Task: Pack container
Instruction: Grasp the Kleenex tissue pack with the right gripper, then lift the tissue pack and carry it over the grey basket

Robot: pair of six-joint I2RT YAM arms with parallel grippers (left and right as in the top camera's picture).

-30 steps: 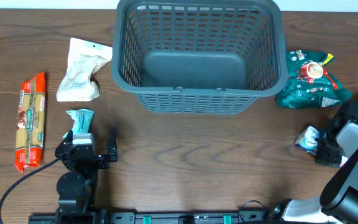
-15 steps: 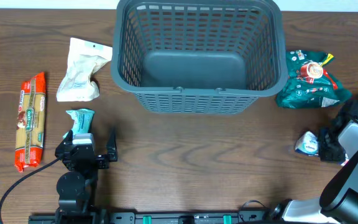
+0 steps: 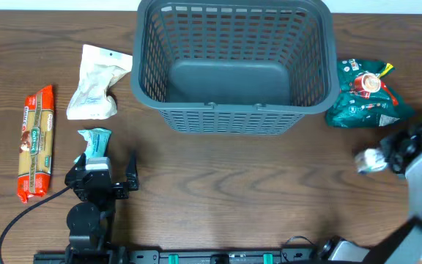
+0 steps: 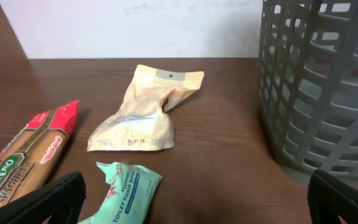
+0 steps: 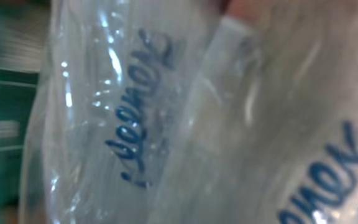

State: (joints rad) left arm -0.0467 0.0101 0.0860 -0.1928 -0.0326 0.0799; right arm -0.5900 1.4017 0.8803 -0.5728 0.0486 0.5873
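Note:
The container [image 3: 234, 117], a dark grey lattice basket, stands empty at the back centre, and its wall fills the right of the left wrist view [image 4: 328, 87]. My right gripper [image 3: 387, 156] is shut on a clear Kleenex tissue pack [image 3: 367, 160] at the right of the table. That tissue pack [image 5: 166, 124] fills the right wrist view and hides the fingers. My left gripper [image 3: 102, 167] stands open at the front left, holding nothing. A mint toilet-tissue-wipes pack [image 4: 126, 194] lies just ahead of it, near its left finger [image 4: 48, 199].
A beige pouch [image 3: 96, 82] and a red spaghetti packet [image 3: 36, 143] lie at the left. A green snack bag [image 3: 365, 95] lies right of the basket, just behind the right gripper. A black cable [image 3: 20, 220] loops at the front left.
The right gripper has closed on the tissue pack and carried it a little toward the back, the arm shifting right. The left arm has not moved.

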